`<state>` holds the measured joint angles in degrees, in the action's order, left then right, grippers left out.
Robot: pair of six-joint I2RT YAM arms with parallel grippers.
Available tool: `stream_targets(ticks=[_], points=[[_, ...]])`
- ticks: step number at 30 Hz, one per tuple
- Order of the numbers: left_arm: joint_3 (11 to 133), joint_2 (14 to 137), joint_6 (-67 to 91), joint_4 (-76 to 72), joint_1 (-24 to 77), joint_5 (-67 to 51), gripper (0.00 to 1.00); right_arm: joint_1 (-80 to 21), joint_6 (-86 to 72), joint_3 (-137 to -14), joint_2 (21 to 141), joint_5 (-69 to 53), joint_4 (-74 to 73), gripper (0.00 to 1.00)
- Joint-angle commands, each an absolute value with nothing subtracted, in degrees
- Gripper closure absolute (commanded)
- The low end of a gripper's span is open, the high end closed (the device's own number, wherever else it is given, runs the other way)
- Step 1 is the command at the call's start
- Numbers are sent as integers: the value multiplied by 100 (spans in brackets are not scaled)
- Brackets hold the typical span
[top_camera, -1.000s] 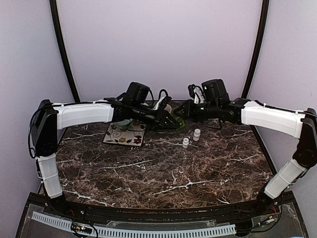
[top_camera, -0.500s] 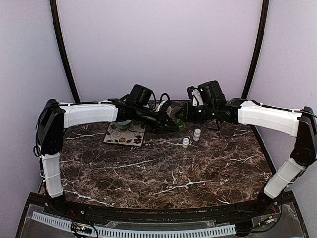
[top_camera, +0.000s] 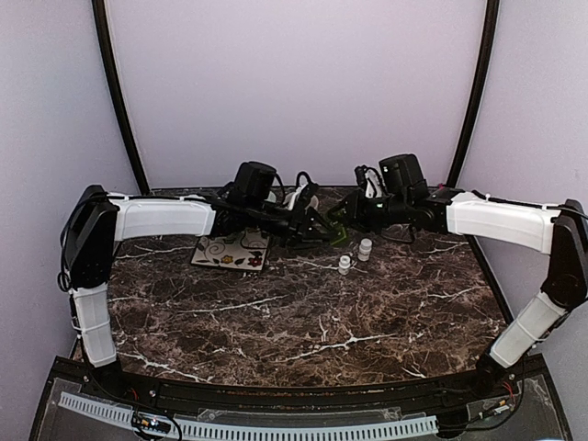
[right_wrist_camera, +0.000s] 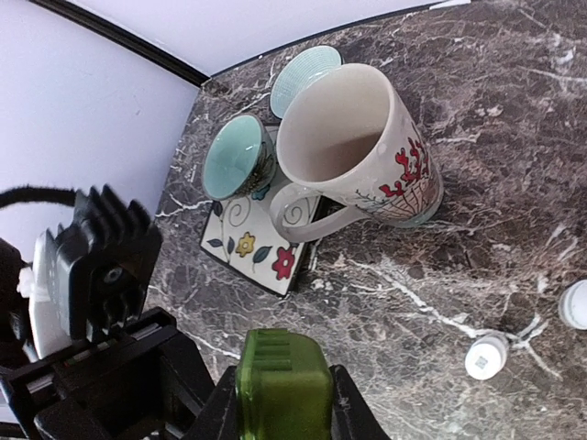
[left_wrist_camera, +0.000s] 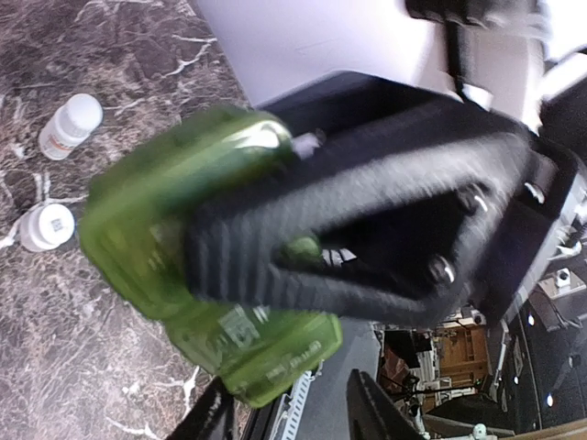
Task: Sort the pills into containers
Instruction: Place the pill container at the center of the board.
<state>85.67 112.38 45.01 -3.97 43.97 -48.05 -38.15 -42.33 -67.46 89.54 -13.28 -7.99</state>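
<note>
A translucent green pill box (right_wrist_camera: 281,383) is clamped between my right gripper's (right_wrist_camera: 280,408) fingers, above the table at the back centre (top_camera: 338,230). In the left wrist view the same box (left_wrist_camera: 174,229) is held by the right gripper's black fingers (left_wrist_camera: 303,247). Its lower end lies between my left gripper's (left_wrist_camera: 289,412) fingers, which stand apart with a gap on the right side. Two small white pill bottles (top_camera: 366,248) (top_camera: 344,265) stand on the marble just right of centre. They also show in the right wrist view (right_wrist_camera: 484,355) (right_wrist_camera: 576,302).
A floral mug (right_wrist_camera: 367,147) stands at the back, beside a teal bowl (right_wrist_camera: 237,158) and a ribbed teal dish (right_wrist_camera: 298,73). The bowl sits on a flowered tile (top_camera: 230,248). The left arm's camera housing (right_wrist_camera: 96,266) sits close to my right gripper.
Both wrists have shifted slightly at the back centre, the right one a little down. The green box stays in the right gripper.
</note>
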Motion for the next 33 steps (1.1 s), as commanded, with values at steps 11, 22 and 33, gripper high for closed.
stream_targets(ticks=[11, 22, 33], points=[[7092, 10152, 4869, -2557, 4296, -5136, 51, -3334, -5688, -5979, 8814, -3713, 851, 82], [5740, 9722, 4970, -3254, 4161, -5078, 44, -3467, -6162, -5563, 9049, -4848, 1789, 81], [4781, 9568, 4836, -3523, 4099, -4855, 44, -3751, -5792, -5413, 10366, -5324, 2039, 81]])
